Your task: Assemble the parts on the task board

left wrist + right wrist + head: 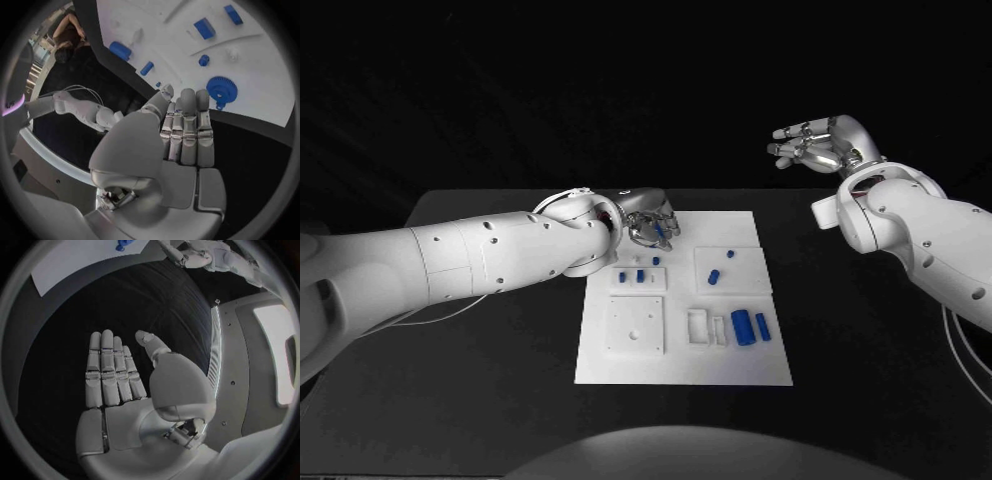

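Black table point(473, 400) carried the white task board point(682, 370), where the left hand point(646, 222) hovered empty with straight fingers above its far edge, a blue gear point(221, 90) just beyond its fingertips, while the right hand point(816, 143) hung spread and empty well off the board.

White smooth arm shells w/ screws, silver segmented fingers point(109, 372), thin cables
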{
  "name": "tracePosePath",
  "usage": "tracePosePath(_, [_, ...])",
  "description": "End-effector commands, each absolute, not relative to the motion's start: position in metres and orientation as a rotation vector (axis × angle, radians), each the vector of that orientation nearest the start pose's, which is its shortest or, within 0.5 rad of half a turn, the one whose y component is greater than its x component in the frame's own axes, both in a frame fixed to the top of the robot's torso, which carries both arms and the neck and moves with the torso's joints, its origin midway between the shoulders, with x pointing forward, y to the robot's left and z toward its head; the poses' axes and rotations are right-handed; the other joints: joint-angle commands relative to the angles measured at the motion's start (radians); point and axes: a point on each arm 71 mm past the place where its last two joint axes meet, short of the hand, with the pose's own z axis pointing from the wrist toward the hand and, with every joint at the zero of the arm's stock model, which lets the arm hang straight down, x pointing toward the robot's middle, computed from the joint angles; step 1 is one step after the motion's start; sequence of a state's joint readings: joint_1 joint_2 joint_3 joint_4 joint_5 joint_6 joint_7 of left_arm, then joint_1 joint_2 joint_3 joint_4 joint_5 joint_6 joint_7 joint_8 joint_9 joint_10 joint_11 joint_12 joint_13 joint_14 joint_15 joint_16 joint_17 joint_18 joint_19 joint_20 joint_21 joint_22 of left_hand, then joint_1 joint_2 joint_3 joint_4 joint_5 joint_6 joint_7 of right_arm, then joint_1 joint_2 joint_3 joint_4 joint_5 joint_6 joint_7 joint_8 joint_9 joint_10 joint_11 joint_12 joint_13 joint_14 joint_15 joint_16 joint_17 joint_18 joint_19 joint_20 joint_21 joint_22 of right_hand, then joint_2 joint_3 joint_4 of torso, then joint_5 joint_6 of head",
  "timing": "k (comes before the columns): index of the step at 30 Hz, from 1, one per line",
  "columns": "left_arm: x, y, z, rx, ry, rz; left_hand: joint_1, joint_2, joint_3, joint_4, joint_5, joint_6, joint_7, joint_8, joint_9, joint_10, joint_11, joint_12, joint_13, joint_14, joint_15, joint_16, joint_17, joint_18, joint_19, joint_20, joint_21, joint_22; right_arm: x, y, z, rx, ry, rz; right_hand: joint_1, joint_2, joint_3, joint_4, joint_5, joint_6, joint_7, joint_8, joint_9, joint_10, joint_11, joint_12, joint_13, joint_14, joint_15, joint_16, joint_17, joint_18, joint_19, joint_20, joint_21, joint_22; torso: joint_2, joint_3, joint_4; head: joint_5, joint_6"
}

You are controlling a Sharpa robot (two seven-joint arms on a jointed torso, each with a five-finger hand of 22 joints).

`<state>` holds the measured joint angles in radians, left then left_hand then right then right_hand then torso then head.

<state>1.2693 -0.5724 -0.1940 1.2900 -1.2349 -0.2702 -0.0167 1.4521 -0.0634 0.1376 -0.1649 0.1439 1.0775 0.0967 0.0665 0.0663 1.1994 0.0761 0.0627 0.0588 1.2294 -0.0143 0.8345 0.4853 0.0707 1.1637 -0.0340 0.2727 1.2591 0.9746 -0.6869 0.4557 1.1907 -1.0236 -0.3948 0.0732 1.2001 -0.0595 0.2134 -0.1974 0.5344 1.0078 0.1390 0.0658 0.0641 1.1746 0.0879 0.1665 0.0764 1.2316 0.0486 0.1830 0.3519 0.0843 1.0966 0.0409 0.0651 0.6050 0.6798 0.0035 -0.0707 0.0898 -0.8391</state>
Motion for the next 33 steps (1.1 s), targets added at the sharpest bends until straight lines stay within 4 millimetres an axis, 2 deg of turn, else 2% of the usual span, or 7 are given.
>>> tracePosePath(1, [0.508, 0.115, -0.221, 0.407, 1.765, -0.79, -0.008, -0.007, 0.005, -0.009, -0.006, -0.003, 0.0, -0.003, -0.001, -0.025, 0.002, -0.003, 0.0, 0.018, -0.001, 0.014, 0.008, 0.022, 0.02, 0.0, -0.005, 0.002, 0.556, -0.259, -0.155, 0.606, 1.314, 0.995, -0.033, -0.009, 0.067, -0.012, 0.001, 0.007, 0.009, -0.007, 0.0, 0.025, 0.011, -0.09, -0.019, 0.048, 0.015, -0.122, -0.143, -0.001, -0.002, 0.022, -0.005, -0.19, 0.0, 0.001, 0.0003, -0.003, 0.003])
tracePosePath(5, [0.507, 0.112, -0.228, 0.48, 1.77, -0.754, -0.019, -0.016, 0.016, -0.017, -0.007, -0.012, -0.003, -0.003, -0.001, -0.04, 0.004, -0.003, 0.0, 0.032, -0.005, 0.061, -0.009, 0.024, 0.045, -0.003, 0.005, 0.026, 0.556, -0.258, -0.155, 0.608, 1.309, 1.011, -0.034, -0.015, 0.083, -0.011, 0.002, 0.007, 0.009, -0.003, 0.001, 0.022, 0.01, -0.099, -0.017, 0.059, 0.017, -0.117, -0.227, -0.009, 0.008, 0.025, 0.002, -0.341, 0.001, 0.0011, -0.0001, -0.002, 0.004])
tracePosePath(8, [0.508, 0.111, -0.232, 0.511, 1.776, -0.727, -0.028, -0.027, 0.009, -0.012, -0.012, -0.017, -0.003, -0.003, -0.001, -0.06, 0.006, -0.003, 0.0, 0.037, -0.004, 0.098, -0.025, 0.024, 0.056, -0.003, 0.01, 0.038, 0.556, -0.258, -0.155, 0.609, 1.306, 1.018, -0.034, -0.019, 0.084, -0.009, 0.005, 0.003, 0.011, -0.003, 0.0, 0.005, 0.017, -0.101, -0.017, 0.047, 0.023, -0.118, -0.253, -0.012, 0.003, 0.03, 0.001, -0.394, 0.0, 0.0008, 0.0007, -0.003, 0.004])
tracePosePath(16, [0.51, 0.115, -0.239, 0.541, 1.8, -0.67, -0.007, -0.054, -0.032, 0.058, -0.009, -0.029, -0.002, -0.003, -0.002, -0.083, 0.007, -0.004, 0.0, 0.02, -0.003, 0.247, -0.12, 0.028, 0.083, -0.001, 0.014, 0.069, 0.556, -0.257, -0.155, 0.622, 1.289, 1.048, -0.023, -0.022, 0.083, -0.011, 0.012, -0.009, 0.019, -0.004, 0.0, -0.054, 0.039, -0.104, -0.019, -0.035, 0.053, -0.121, -0.288, -0.01, -0.062, 0.067, 0.0, -0.531, -0.001, 0.0016, 0.0031, -0.003, 0.002])
tracePosePath(21, [0.511, 0.118, -0.245, 0.542, 1.813, -0.654, -0.005, -0.05, -0.018, 0.06, 0.006, -0.022, 0.001, -0.003, -0.002, -0.077, 0.008, -0.004, 0.0, 0.016, -0.001, 0.279, -0.148, 0.031, 0.084, 0.0, 0.028, 0.071, 0.557, -0.259, -0.155, 0.653, 1.264, 1.078, -0.006, -0.019, 0.095, -0.025, 0.007, -0.08, 0.027, -0.007, -0.005, -0.09, 0.052, -0.105, -0.019, -0.093, 0.071, -0.122, -0.291, -0.006, -0.122, 0.092, 0.0, -0.54, 0.001, 0.0005, 0.0024, -0.003, 0.002])
tracePosePath(25, [0.513, 0.119, -0.248, 0.541, 1.819, -0.646, -0.009, -0.048, 0.0, 0.055, 0.01, -0.015, 0.001, -0.003, -0.002, -0.074, 0.008, -0.004, 0.0, 0.014, -0.002, 0.291, -0.16, 0.032, 0.081, 0.0, 0.04, 0.071, 0.557, -0.259, -0.155, 0.662, 1.255, 1.089, 0.004, -0.015, 0.107, -0.036, 0.003, -0.099, 0.027, -0.008, -0.006, -0.107, 0.057, -0.106, -0.019, -0.112, 0.077, -0.122, -0.292, 0.003, -0.141, 0.104, 0.001, -0.541, 0.001, 0.0002, 0.0015, -0.003, 0.003])
tracePosePath(33, [0.514, 0.122, -0.253, 0.535, 1.828, -0.634, -0.022, -0.045, 0.033, 0.047, 0.013, -0.014, -0.003, -0.004, -0.003, -0.073, 0.004, -0.004, 0.0, 0.019, -0.008, 0.306, -0.178, 0.033, 0.075, -0.004, 0.066, 0.07, 0.557, -0.259, -0.155, 0.667, 1.247, 1.098, 0.002, -0.018, 0.106, -0.036, 0.006, -0.118, 0.032, -0.009, -0.007, -0.113, 0.062, -0.106, -0.019, -0.117, 0.083, -0.122, -0.292, 0.006, -0.147, 0.107, 0.001, -0.541, 0.0, 0.0019, 0.003, -0.006, -0.003])
